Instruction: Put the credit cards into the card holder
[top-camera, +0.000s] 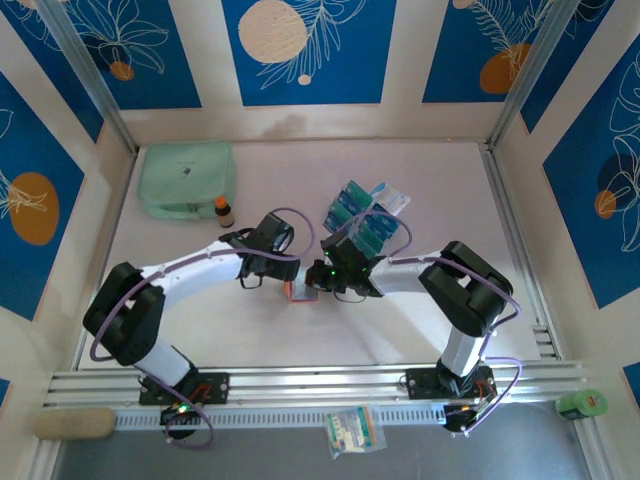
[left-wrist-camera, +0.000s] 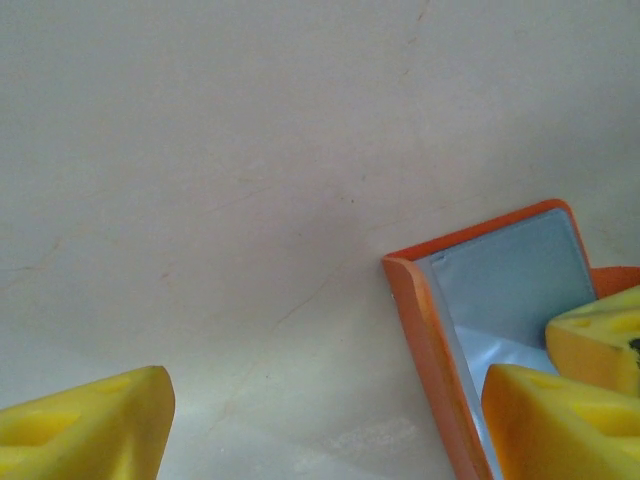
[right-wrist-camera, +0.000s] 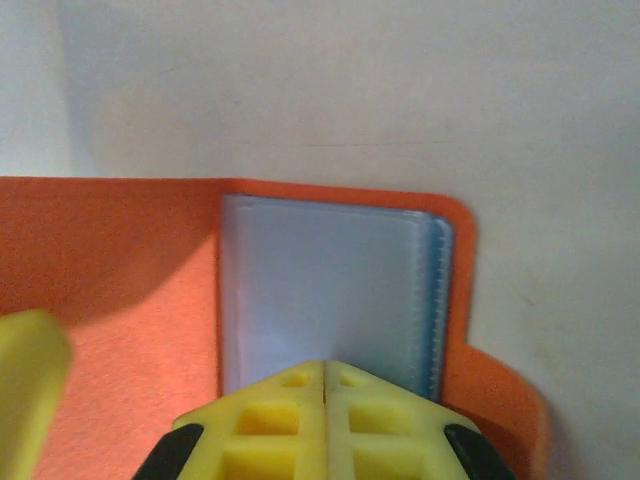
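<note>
I see the card holder (top-camera: 300, 292) as a small orange square just below the centre of the top view. It is open, its felt-like orange inside showing around a stack of pale, bluish clear pockets with rounded corners. The credit cards (top-camera: 352, 212) are teal-green and blue with pale markings; they overlap in a loose pile above and to the right of it, apart from it.

Top overhead, far; wrists close, sharing card holder (left-wrist-camera: 420, 320).
</note>
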